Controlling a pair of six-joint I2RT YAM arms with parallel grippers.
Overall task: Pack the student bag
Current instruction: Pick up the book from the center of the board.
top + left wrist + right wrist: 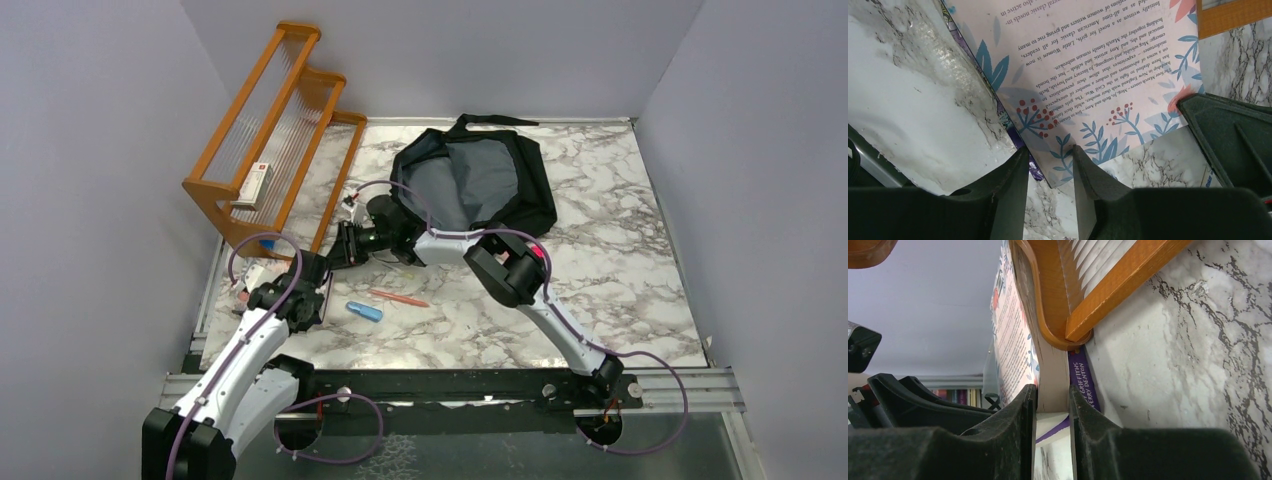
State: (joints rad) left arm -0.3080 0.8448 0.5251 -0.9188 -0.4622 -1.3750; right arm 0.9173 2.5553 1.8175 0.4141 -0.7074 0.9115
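The student bag (478, 180), black with grey lining, lies open at the back of the table, away from both grippers. A pink book (1088, 65) with a floral cover rests on a purple book (1083, 382) at the foot of the wooden rack (270, 130). My left gripper (1048, 152) stands over the pink book's near corner, its fingertips against the corner's two edges. My right gripper (1052, 390) comes in from the side, shut on the book's beige page edge (1053, 375). In the top view the arms hide most of the book.
The rack's curved foot (1058, 335) sits right beside the pink book. An orange pen (398, 298) and a small blue item (364, 311) lie on the marble near the front. A white box (255, 183) rests on the rack's low shelf. Walls close in on three sides.
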